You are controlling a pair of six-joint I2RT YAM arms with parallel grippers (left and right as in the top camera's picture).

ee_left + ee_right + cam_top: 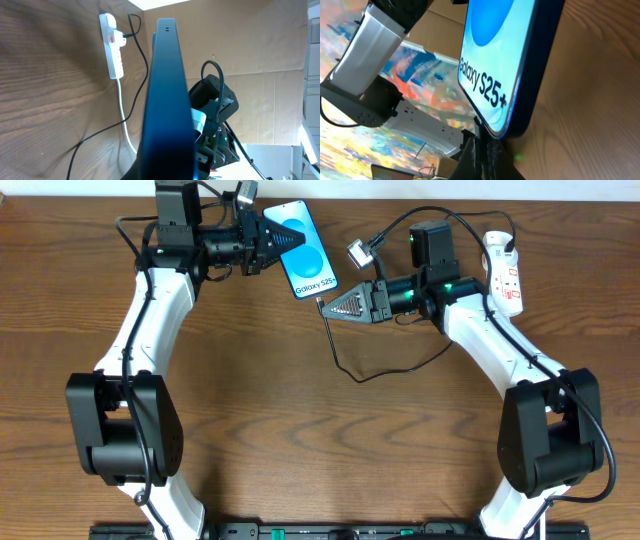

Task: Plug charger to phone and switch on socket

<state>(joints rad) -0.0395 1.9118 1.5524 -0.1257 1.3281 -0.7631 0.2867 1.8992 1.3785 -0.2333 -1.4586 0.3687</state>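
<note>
The left gripper [278,240] is clamped on the phone [310,250], its fingers closed over the upper left edge of the handset. The lit screen faces up with the "Galaxy S25+" lettering at the lower end. Seen from the left wrist, the phone's dark edge runs straight up between the fingers. The right gripper [328,304] points left with its fingers drawn together on the tip end of the charger cable [357,378], and that tip sits right at the phone's bottom edge — whether it's actually seated in the port, I can't tell. From there the thin black cable loops down across the wooden table [300,440] and back under the right arm. The white power strip [505,278] lies at the far right — well apart from both grippers.
</note>
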